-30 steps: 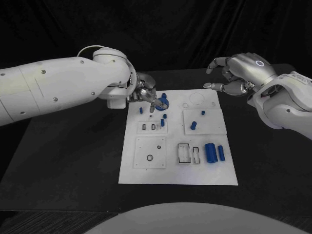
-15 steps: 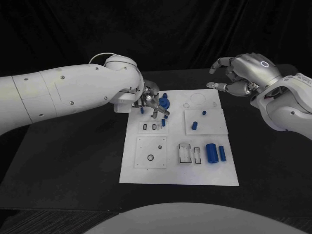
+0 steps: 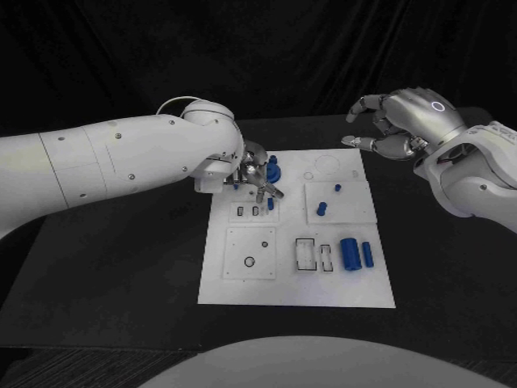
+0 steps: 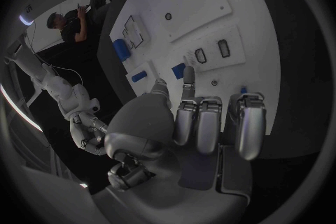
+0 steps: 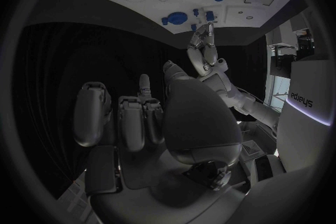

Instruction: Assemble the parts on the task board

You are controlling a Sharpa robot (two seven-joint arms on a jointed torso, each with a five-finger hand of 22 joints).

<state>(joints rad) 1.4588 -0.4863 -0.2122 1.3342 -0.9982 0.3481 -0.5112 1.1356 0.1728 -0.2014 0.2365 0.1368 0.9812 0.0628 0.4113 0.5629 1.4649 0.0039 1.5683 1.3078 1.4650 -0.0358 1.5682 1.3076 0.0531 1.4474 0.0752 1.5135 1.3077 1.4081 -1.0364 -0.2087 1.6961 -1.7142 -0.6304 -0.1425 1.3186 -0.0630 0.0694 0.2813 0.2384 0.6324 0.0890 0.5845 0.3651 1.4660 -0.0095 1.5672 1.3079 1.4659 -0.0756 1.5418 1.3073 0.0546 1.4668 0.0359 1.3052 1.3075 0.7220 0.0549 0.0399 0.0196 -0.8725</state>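
The white task board (image 3: pixel 293 283) lies mid-table. My left hand (image 3: pixel 254 174) hovers over its far left part, fingers stretched down beside a round blue part (image 3: pixel 271 170) and just above a small blue peg (image 3: pixel 269 204). In the left wrist view a blue part (image 4: pixel 178 70) lies just past the fingertips (image 4: pixel 187 74), and nothing is plainly gripped. My right hand (image 3: pixel 389 125) floats beyond the board's far right corner, fingers loosely curled and apart, holding nothing. A big blue cylinder (image 3: pixel 350 252) and a thinner one (image 3: pixel 366 254) lie at the near right.
Two more blue parts, a peg (image 3: pixel 337 188) and a slanted piece (image 3: pixel 321 208), stand on the right middle panel. Rectangular slots (image 3: pixel 314 255) and a small ring (image 3: pixel 250 262) mark the near panels. The black table (image 3: pixel 107 267) surrounds the board.
My left arm has swung further over the board, and its fingers have come from the round blue part down toward the small pegs. The right hand has barely moved.
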